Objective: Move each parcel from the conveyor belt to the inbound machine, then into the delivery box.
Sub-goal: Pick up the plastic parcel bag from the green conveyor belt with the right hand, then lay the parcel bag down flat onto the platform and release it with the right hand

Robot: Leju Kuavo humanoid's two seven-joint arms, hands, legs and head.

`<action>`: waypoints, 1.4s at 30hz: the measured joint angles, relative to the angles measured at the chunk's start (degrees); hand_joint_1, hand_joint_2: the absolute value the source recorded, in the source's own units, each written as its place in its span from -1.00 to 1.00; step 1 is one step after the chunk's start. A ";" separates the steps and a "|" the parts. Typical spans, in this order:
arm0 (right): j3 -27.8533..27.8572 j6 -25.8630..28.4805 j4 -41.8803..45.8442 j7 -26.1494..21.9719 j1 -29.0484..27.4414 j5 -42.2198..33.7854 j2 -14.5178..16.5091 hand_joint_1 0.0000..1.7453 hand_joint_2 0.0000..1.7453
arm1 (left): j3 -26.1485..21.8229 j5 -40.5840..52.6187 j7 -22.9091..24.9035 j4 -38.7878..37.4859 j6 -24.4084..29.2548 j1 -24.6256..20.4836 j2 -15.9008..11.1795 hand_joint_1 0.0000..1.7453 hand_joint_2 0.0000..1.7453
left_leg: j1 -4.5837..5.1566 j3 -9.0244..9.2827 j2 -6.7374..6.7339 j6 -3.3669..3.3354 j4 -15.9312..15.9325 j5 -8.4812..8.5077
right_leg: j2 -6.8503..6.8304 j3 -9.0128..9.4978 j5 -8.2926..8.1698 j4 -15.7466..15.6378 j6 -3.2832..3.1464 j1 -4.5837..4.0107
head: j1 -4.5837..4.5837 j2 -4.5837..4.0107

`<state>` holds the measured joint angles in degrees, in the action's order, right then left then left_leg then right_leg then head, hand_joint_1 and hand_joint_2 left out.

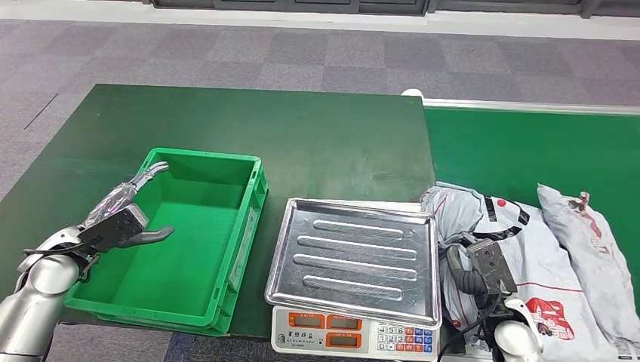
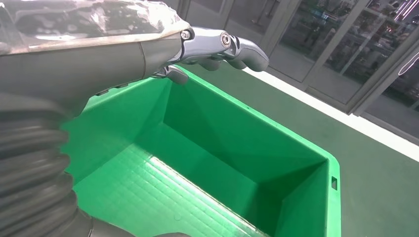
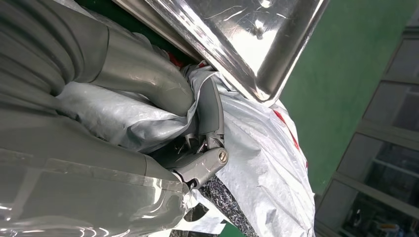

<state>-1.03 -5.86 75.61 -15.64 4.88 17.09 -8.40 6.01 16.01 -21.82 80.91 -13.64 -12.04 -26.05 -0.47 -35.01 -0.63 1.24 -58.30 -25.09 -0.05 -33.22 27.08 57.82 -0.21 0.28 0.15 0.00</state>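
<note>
Parcels none delivered: green crate [image 1: 226, 249] at nine o'clock bare, scale tray [image 1: 355, 253] bare, right hand [image 1: 483, 268] clutching grey parcel [image 1: 543, 256], left hand [image 1: 124, 222] open, idle.

The light is bright and even, coming from above, and the head view is sharp from edge to edge. The dark green table top [image 1: 317, 143] carries a pale, soft sheen in its middle. The ribbed steel scale tray [image 1: 355, 256] reflects the light in dull grey streaks; in the right wrist view the same metal gives hard white glare. The green plastic crate [image 2: 296, 163] has a bright patch on its floor and deep shadow in its far corners. Glass walls behind it show reflections.
</note>
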 joint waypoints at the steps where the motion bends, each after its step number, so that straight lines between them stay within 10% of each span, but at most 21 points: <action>1: 0.00 0.20 0.22 -0.09 0.01 0.18 0.01 1.00 1.00 | 0.00 0.01 0.01 0.00 0.00 0.00 0.01 -1.00 1.00 | 0.00 0.00 0.00 0.00 0.00 0.00 | 0.00 0.00 0.00 0.00 0.00 0.00 | 0.00 0.00; 10: 0.36 4.51 1.13 -1.90 5.89 1.94 -1.19 1.00 1.00 | 0.06 0.73 0.06 -0.26 0.00 -0.75 0.37 -1.00 1.00 | 0.02 -0.03 -0.03 0.00 -0.01 0.03 | 0.04 -0.04 -0.06 0.01 0.00 0.01 | 0.00 0.00; 18: 0.37 4.92 -2.39 -1.90 24.07 -0.37 -5.56 1.00 1.00 | 0.39 -0.05 0.71 -0.60 0.13 -2.53 0.27 -1.00 1.00 | 0.08 -0.20 0.03 -0.09 -0.05 0.33 | 0.03 -0.17 -0.32 0.04 0.13 0.05 | -0.01 0.00; 42: 0.23 5.10 -2.93 0.44 30.68 -1.98 -9.80 1.00 1.00 | 0.70 0.22 0.75 -1.39 0.52 -4.36 1.25 -1.00 1.00 | 0.11 -0.29 0.19 -0.10 -0.04 0.33 | -0.06 -0.24 -0.33 0.04 0.16 0.02 | 0.00 0.00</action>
<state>-0.80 -0.76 72.69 -15.20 35.57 15.11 -18.20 6.71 16.23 -21.07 79.53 -13.11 -16.40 -24.80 -0.36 -35.30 -0.44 1.14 -58.35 -24.76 -0.12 -33.45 26.74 57.86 -0.05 0.30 0.15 0.00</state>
